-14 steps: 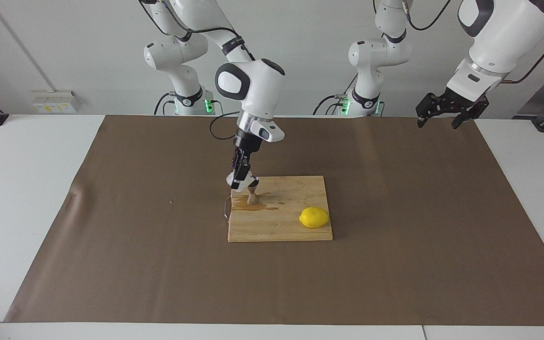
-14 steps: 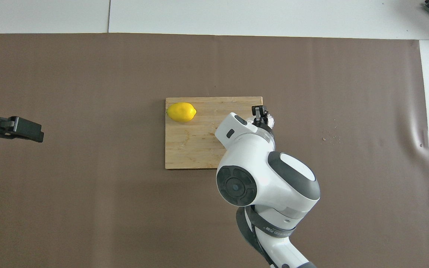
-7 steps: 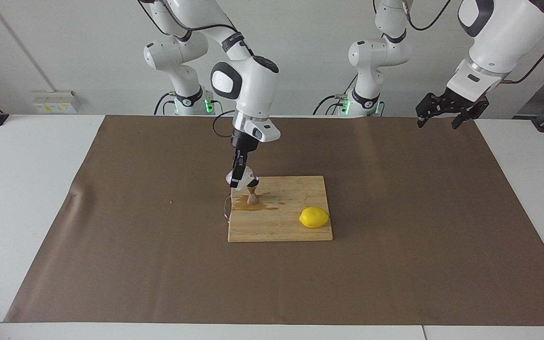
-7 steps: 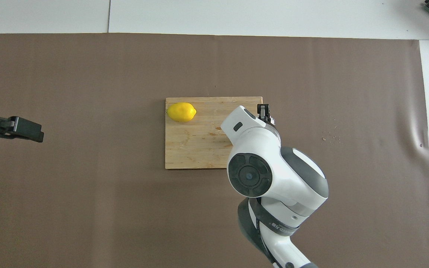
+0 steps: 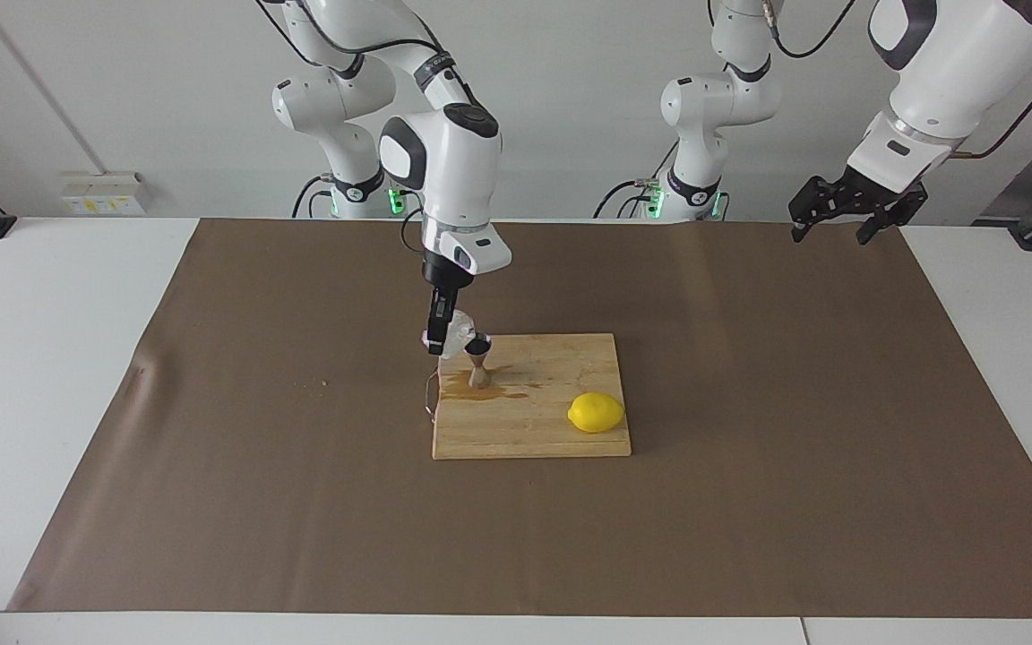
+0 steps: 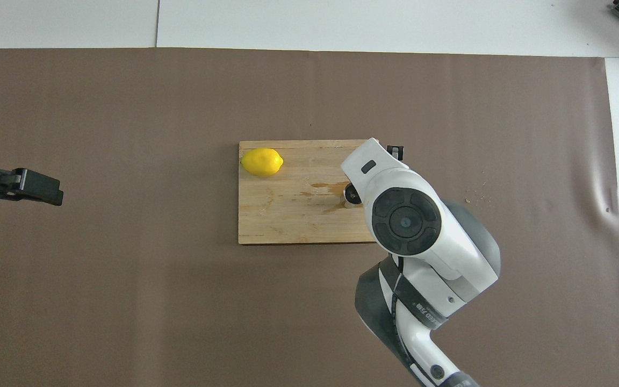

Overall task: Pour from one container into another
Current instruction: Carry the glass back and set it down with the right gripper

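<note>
R hand rights cup by jigger, frame centre.
R hand (image 5: 451,343) clamped on clear cup (image 5: 457,337), tilted just above steel jigger (image 5: 478,369) standing in a wet patch on board (image 5: 561,430). L hand (image 5: 843,215) apart, upper right of facing view, waiting.

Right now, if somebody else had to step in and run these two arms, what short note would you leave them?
Right gripper: shut on the small clear textured cup, held tilted just above the shiny steel hourglass jigger.
Left gripper: open, empty, waiting raised over the left arm's end of the table.
Jigger stands on the wooden cutting board, at the board's end toward the right arm; yellow lemon lies at the other end.
Done: pouring is over; a brown puddle sits on the board around the jigger.
Left: finish righting the cup, set it down.
</note>
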Robot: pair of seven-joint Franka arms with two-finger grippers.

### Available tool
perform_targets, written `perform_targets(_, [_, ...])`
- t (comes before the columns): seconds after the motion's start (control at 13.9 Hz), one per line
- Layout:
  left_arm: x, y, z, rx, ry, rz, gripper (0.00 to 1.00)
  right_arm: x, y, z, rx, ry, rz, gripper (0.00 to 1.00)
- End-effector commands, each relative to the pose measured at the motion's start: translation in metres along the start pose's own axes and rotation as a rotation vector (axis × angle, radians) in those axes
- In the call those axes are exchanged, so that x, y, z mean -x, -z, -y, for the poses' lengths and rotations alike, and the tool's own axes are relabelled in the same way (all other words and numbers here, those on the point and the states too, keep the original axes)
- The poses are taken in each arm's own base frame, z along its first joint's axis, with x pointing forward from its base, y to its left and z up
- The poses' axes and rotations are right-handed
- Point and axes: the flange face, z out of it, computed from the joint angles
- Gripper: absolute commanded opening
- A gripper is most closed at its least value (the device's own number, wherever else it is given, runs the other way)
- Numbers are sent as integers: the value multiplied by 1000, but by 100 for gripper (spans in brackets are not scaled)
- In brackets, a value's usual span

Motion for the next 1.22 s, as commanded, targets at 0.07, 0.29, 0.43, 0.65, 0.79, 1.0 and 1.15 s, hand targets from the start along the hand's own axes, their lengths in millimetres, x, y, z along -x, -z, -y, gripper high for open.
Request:
perform_targets(0.07, [8, 2, 3, -13, 1, 3, 100, 43, -14, -23, -78, -12, -100, 8])
perform_targets(0.29, [8, 2, 3, -13, -1, 3, 100, 88, -40, -39, -139, -29, -184, 8])
perform_targets(0.43, [8, 2, 3, -13, 1, 3, 100, 112, -59, -41, -176, -56, -206, 8])
perform_targets(0.65, [8, 2, 3, -13, -1, 3, 100, 153, -96, -38, -231, -96, -225, 8])
perform_targets(0.79, [8, 2, 2, -12, -1, 3, 100, 179, -127, -28, -269, -117, -297, 8])
perform_targets(1.0, [8, 2, 2, -12, -1, 4, 100, 215, -155, -15, -295, -138, -337, 8])
perform_targets(1.15, [8, 2, 3, -13, -1, 3, 100, 234, -168, -13, -302, -112, -340, 8])
